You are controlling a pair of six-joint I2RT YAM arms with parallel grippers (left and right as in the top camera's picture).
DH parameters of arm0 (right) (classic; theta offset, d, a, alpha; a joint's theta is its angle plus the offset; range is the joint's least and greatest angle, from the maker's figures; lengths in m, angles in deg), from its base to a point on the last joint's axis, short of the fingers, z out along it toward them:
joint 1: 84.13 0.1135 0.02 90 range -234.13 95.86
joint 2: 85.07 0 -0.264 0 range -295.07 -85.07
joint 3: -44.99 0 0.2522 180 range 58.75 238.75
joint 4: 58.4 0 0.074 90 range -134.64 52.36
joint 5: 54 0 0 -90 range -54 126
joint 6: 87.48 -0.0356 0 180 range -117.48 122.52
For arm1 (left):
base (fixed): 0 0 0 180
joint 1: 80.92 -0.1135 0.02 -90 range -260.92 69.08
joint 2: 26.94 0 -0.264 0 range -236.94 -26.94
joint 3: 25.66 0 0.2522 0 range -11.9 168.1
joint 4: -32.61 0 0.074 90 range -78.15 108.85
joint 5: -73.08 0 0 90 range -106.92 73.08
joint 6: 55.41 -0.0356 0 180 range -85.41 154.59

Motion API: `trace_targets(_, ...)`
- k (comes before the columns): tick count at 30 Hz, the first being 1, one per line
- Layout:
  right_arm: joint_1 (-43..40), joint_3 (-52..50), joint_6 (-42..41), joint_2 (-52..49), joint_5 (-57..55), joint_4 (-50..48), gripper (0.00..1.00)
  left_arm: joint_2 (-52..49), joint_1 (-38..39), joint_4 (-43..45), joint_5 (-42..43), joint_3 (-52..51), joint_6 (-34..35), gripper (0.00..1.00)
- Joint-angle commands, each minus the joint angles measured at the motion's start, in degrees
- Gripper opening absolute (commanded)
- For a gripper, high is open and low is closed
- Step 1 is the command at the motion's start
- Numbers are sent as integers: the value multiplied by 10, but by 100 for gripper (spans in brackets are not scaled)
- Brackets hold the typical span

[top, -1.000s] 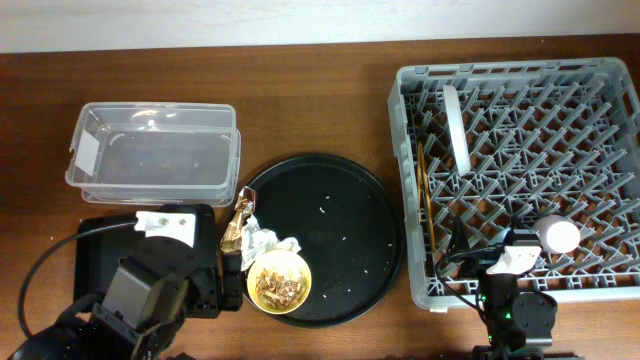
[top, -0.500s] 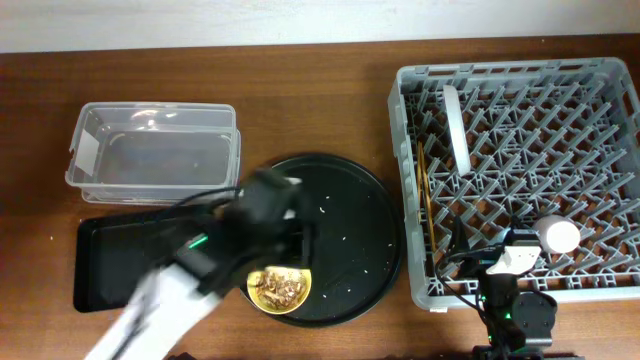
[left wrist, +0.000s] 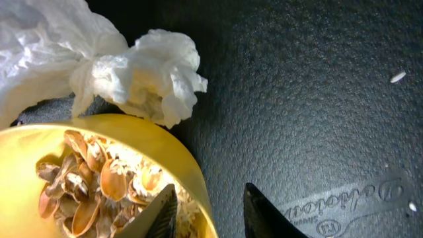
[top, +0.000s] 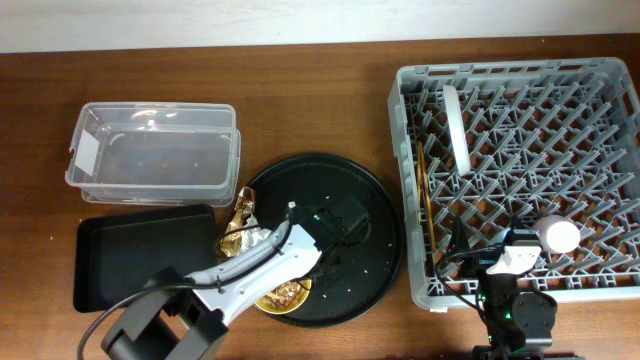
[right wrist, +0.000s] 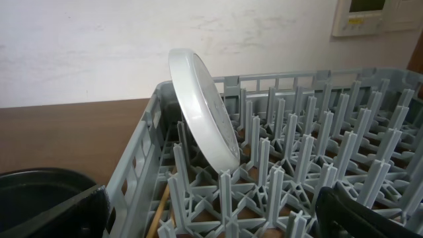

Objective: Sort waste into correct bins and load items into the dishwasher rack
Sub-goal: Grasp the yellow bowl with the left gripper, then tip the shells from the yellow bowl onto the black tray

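The small yellow bowl [left wrist: 99, 172] holds beige-brown food scraps [left wrist: 92, 188] and sits on the round black tray [top: 350, 190]. My left gripper [left wrist: 210, 186] is open but narrowed and straddles the bowl's rim. One finger is inside the bowl; the other is outside, just clear of its wall. The crumpled white napkin [left wrist: 145, 73] lies right behind the bowl, and the gold-brown foil wrapper [top: 240, 213] is at the tray's left edge. The grey dishwasher rack [top: 600, 90] holds the upright plate [right wrist: 201, 109] and the chopsticks [top: 425, 205]. My right gripper [right wrist: 211, 218] hangs open over the rack's near edge.
The clear plastic tub [top: 155, 160] stands at the back left, with the shallow black rectangular tray [top: 130, 265] in front of it. My left arm [top: 240, 275] crosses that tray's right end. A pale pink round thing [top: 560, 235] sits by the right gripper.
My left arm has swung from the front left corner over to the round tray. Its jaws have narrowed from wide open around the bowl's rim. The right arm has not moved.
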Motion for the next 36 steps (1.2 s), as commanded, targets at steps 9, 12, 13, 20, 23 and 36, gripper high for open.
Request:
trace_targets(9,-4,-5,4,3,3,-1,98,123,-9,-140,-17,105,-97,1)
trace_targets(12,-4,-5,4,3,3,-1,98,238,-150,-195,10,105,-157,0)
trace_targets(13,-4,-5,4,3,3,-1,98,257,-219,-193,54,105,-210,0)
trace_targets(20,-4,-5,4,3,3,-1,98,261,-660,-28,534,-64,-555,1)
trace_targets(23,-4,-5,4,3,3,-1,98,261,-812,6,782,-179,-714,1)
trace_targets(36,-4,-5,4,3,3,-1,98,259,-962,44,969,-246,-815,0)
